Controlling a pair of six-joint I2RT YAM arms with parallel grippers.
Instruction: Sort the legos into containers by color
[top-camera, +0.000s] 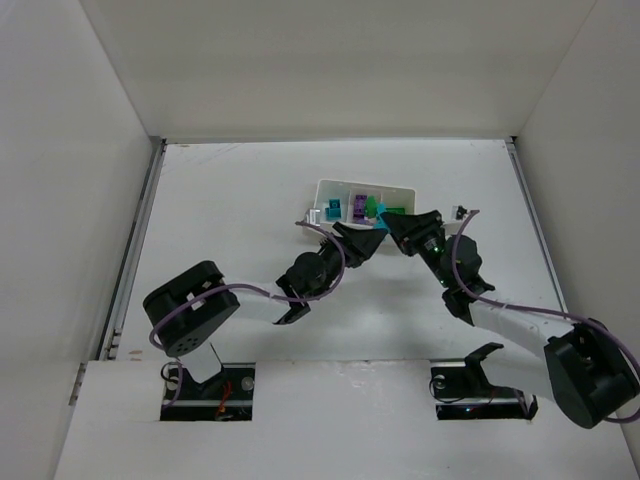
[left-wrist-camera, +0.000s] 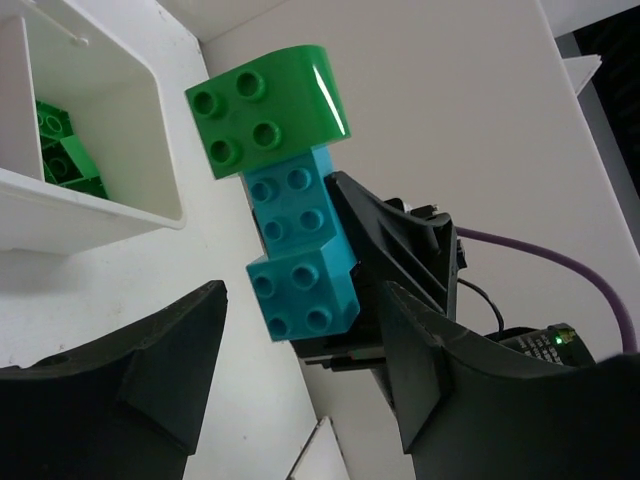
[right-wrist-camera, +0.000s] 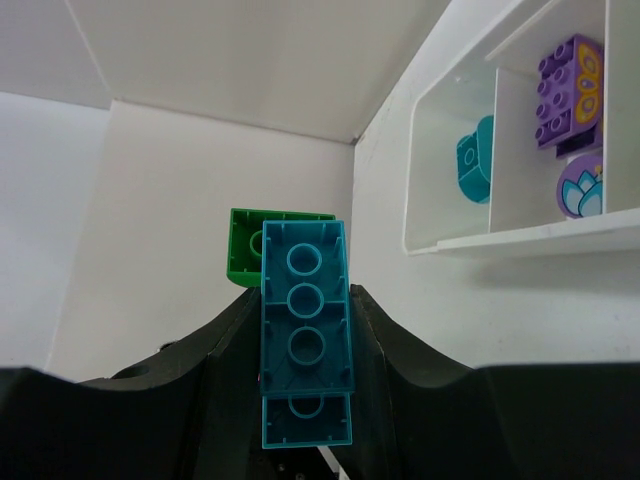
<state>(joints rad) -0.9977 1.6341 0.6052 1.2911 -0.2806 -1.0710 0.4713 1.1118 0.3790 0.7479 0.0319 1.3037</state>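
While our right pincer (right-wrist-camera: 305, 300) clenches the teal bricks (left-wrist-camera: 298, 260), green brick (left-wrist-camera: 268, 108) caps their upper-frame end | left pincer (left-wrist-camera: 305, 295) released, straddling teal | we judge: shift it toward green.

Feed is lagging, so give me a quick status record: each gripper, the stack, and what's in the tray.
right gripper: shut on stack
stack: teal bricks with green brick on the end
left gripper: open, fingers either side of stack, not gripping
tray: teal piece and purple brick in neighbouring compartments, green bricks in a third
pending: stack not yet split
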